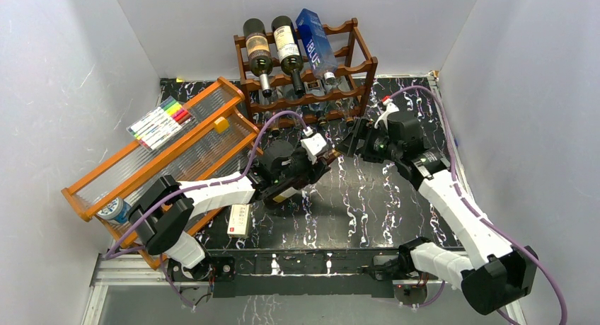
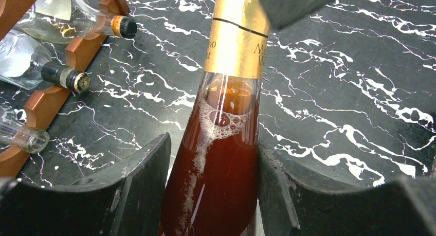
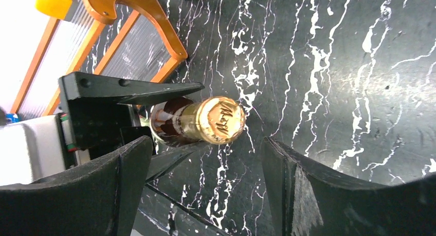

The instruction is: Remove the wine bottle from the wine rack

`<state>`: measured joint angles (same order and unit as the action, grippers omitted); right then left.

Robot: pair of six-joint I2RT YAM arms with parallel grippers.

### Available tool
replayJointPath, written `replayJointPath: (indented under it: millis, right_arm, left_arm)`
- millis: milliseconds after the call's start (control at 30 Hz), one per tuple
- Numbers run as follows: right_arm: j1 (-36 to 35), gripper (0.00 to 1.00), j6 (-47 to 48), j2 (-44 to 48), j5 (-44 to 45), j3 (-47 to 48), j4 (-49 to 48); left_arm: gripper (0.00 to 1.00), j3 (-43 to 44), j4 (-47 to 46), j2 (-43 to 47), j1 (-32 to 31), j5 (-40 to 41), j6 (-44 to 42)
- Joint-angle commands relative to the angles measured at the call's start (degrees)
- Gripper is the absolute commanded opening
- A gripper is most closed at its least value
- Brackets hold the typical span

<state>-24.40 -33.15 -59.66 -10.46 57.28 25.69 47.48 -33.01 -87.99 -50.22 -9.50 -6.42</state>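
The bottle (image 2: 221,164) is already off the rack (image 1: 309,91), held just in front of it and clenched in the left gripper (image 2: 213,148). The right gripper (image 3: 205,143) gapes open around the foil cap end, not touching it. The removal looks done; only setting the bottle down may be left.

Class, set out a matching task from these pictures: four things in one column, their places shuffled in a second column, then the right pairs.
Things
1. gold-capped bottle
2. blue bottle
3. markers
4. white box

Places
A. flat on the black table
B. on the top tier of the wine rack
C. between the jaws of the left gripper
D. on the orange-framed tray

Pairs: 1-C, 2-B, 3-D, 4-A
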Motion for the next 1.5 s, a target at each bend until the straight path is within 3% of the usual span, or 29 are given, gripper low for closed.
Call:
replayJointPath:
  millis: [0,200,433,533,567,600,633,667,700,767,800,833,1167,1333,1467]
  right_arm:
    - [0.1,0.85,-3.3,-1.0,-3.1,-2.5,-13.2]
    - [0.1,0.75,-9.2,-3.6,-8.3,-8.6,-24.8]
    - [0.1,0.61,-12.0,-7.5,-10.7,-10.3,-29.8]
    - [0.1,0.46,-12.8,-7.6,-11.0,-11.3,-31.6]
    - [0.1,0.36,-12.6,-7.3,-9.9,-11.4,-31.2]
    - [0.1,0.27,-12.1,-6.8,-8.5,-11.1,-30.2]
    - [0.1,0.18,-11.7,-6.1,-6.9,-10.9,-29.1]
    - [0.3,0.11,-10.9,-5.4,-5.5,-10.5,-28.3]
    - [0.3,0.07,-9.9,-4.6,-4.2,-9.9,-27.3]
    - [0.4,0.0,-7.5,-3.1,-0.9,-7.8,-24.3]
    - [0.4,0.0,-6.1,-2.3,1.1,-6.5,-22.3]
    - [0.5,0.0,-4.9,-1.5,3.2,-5.2,-20.4]
    - [0.6,0.0,10.8,6.2,29.3,6.3,-4.4]
    - [2.2,0.0,14.1,0.9,41.0,13.9,-1.3]
    - [8.1,0.0,15.0,-4.5,42.1,17.8,-4.2]
  left_arm:
    - [0.06,2.1,-7.9,3.7,-0.1,0.5,3.7]
    - [0.06,2.4,-7.7,3.8,-0.1,-0.1,4.8]
    - [0.06,2.6,-6.9,3.7,-0.1,-0.7,5.5]
    - [0.08,2.9,-6.2,3.9,-0.1,-0.8,6.0]
    - [0.11,3.1,-5.6,3.9,-0.1,-0.7,6.3]
    - [0.18,3.6,-4.2,4.0,-0.1,-0.6,6.7]
    - [0.33,4.8,-2.3,4.1,-0.1,-0.6,7.2]
    - [0.42,5.7,-0.4,4.1,-0.1,-0.6,7.5]
    - [0.6,6.6,1.6,4.2,-0.1,-0.6,7.8]
    - [0.84,7.8,4.5,4.5,-0.1,-0.9,7.9]
    - [0.94,8.4,5.9,5.0,-0.1,-1.1,7.9]
    - [0.98,8.8,7.0,5.7,-0.1,-1.2,8.1]
    - [0.98,8.0,10.3,15.6,-0.1,1.7,6.4]
    - [0.98,8.3,12.2,17.2,-0.1,3.6,5.5]
    - [0.98,9.4,14.7,17.7,-0.1,5.0,6.9]
